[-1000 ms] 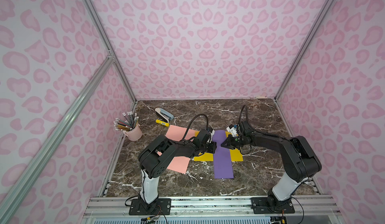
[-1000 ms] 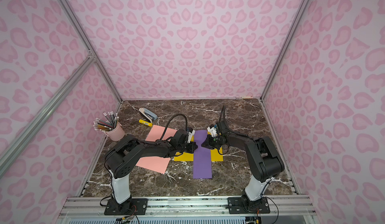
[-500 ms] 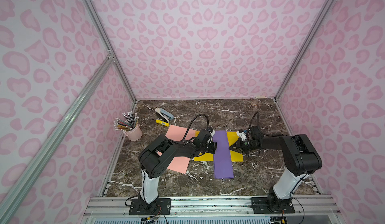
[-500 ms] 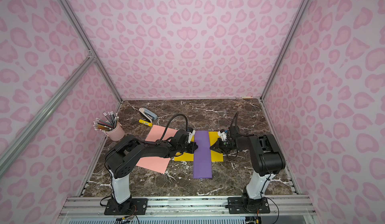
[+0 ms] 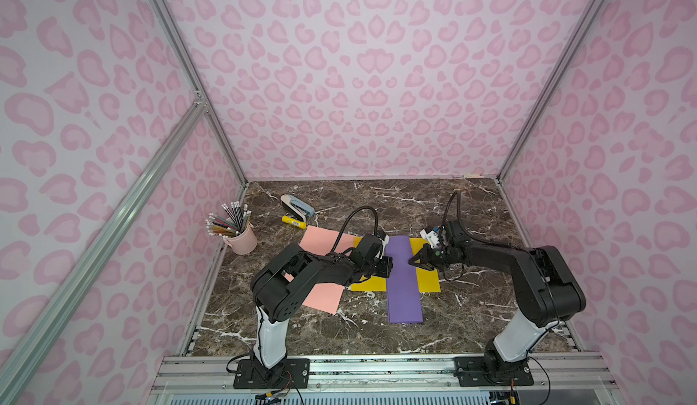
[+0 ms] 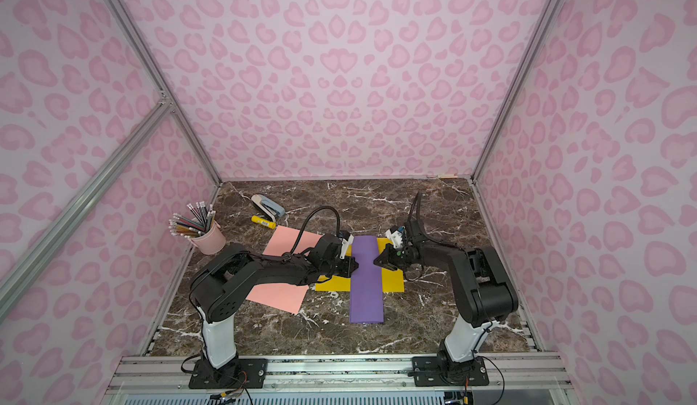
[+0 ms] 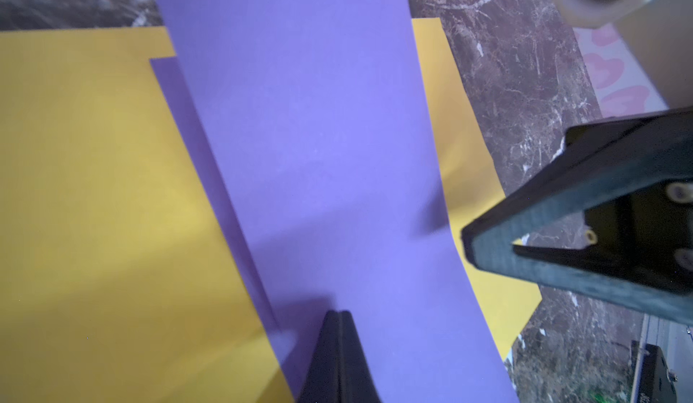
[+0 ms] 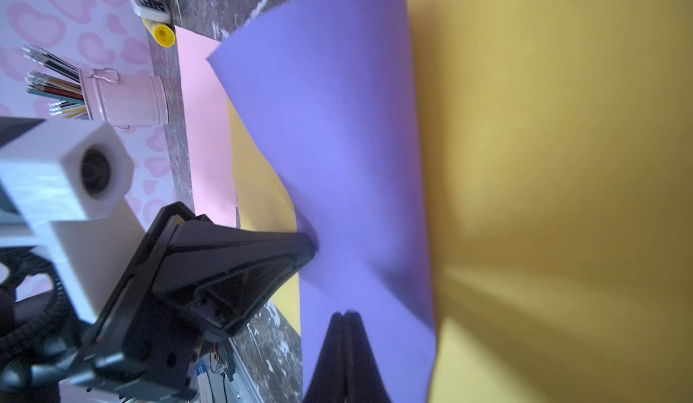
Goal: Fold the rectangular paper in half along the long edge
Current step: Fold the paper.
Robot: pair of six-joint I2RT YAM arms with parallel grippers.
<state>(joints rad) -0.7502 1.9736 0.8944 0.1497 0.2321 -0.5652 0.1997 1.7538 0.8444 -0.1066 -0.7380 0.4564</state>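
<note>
The purple paper [image 5: 403, 290] lies doubled into a narrow strip over the yellow sheet [image 5: 430, 284] on the counter [image 5: 471, 327]. The left gripper [image 5: 389, 266] and right gripper [image 5: 412, 261], both closed and empty, have their tips at its opposite edges. Its upper layer bows up, so a sideways drag could skew the crease.

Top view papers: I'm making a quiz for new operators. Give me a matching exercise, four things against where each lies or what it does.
1 purple paper
2 yellow paper
3 pink paper
4 pink cup

A holds pencils
B lies between the cup and the yellow sheet
C narrow strip lying on top
D flat under the purple strip

Pairs: 1-C, 2-D, 3-B, 4-A
</note>
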